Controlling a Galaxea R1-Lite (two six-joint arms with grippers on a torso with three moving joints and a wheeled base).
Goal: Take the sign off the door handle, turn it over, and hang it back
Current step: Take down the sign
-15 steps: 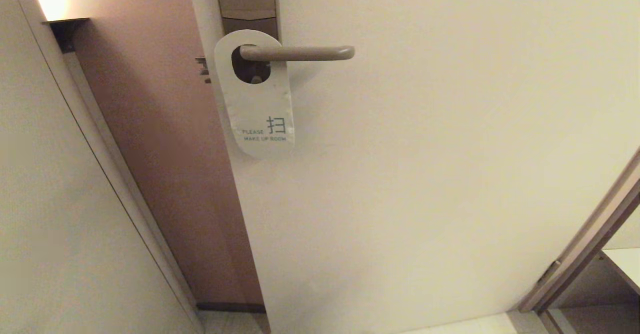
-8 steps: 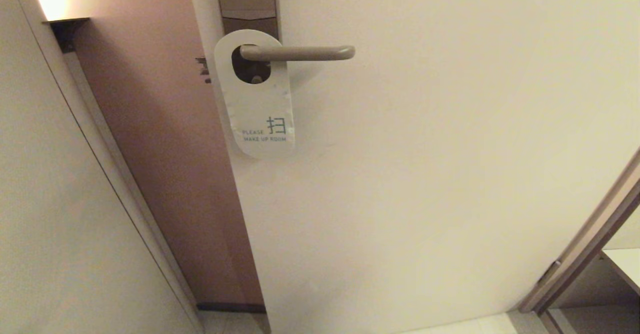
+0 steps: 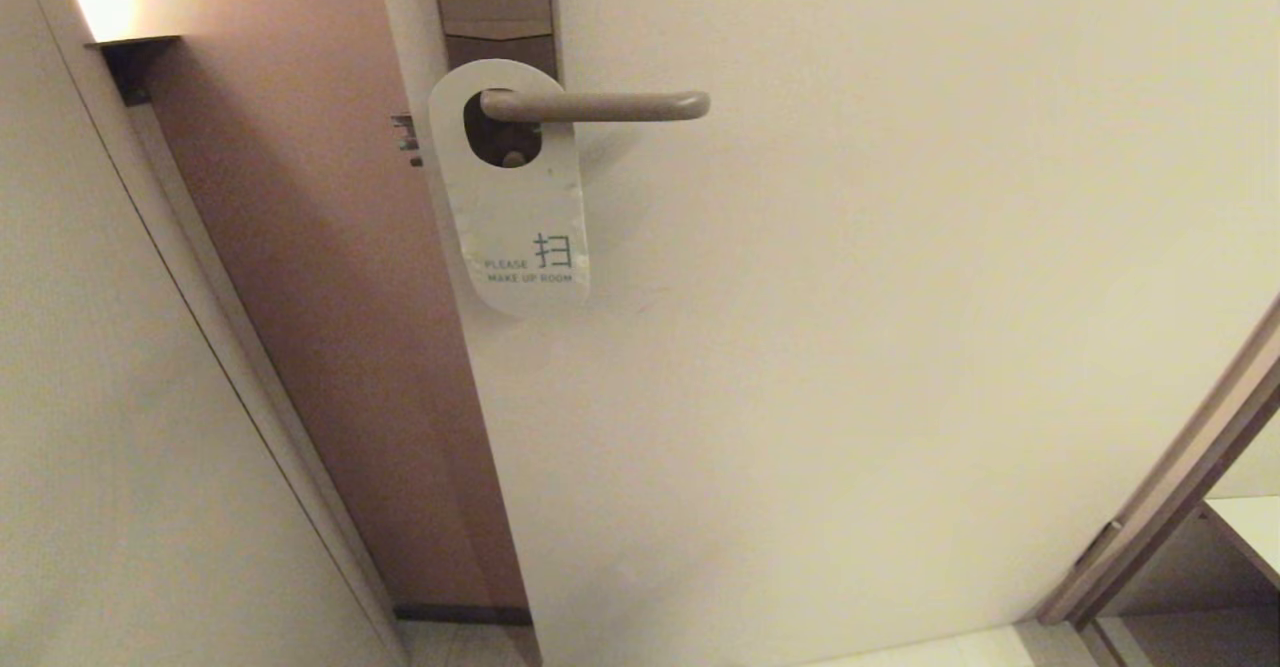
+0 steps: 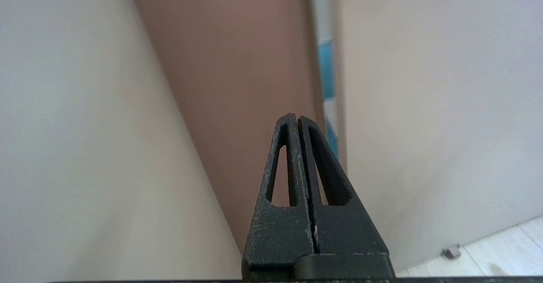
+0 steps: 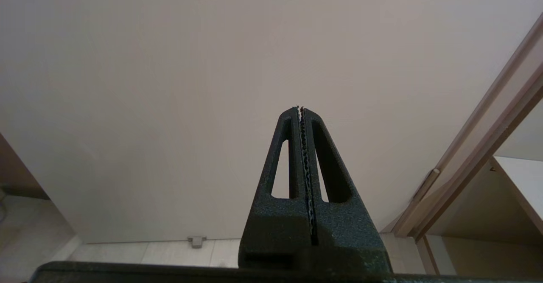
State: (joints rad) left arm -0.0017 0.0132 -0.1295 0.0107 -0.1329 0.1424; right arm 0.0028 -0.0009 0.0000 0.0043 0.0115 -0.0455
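The sign [image 3: 515,207] hangs by its oval hole on the door handle [image 3: 600,105], white face out, reading "PLEASE MAKE UP ROOM". The handle is a beige-bronze lever on a brown lock plate [image 3: 495,7] on the cream door [image 3: 850,347]. Neither arm shows in the head view. My left gripper [image 4: 297,117] is shut and empty, low near the door's edge; a blue and white strip [image 4: 326,88] shows beyond it, seen edge-on. My right gripper [image 5: 300,110] is shut and empty, low, facing the bare door.
A brown door edge [image 3: 320,297] and a cream wall [image 3: 100,397] lie left of the door. A door frame [image 3: 1170,487] runs at the lower right. A small door stop [image 5: 196,241] sits on the floor at the door's foot.
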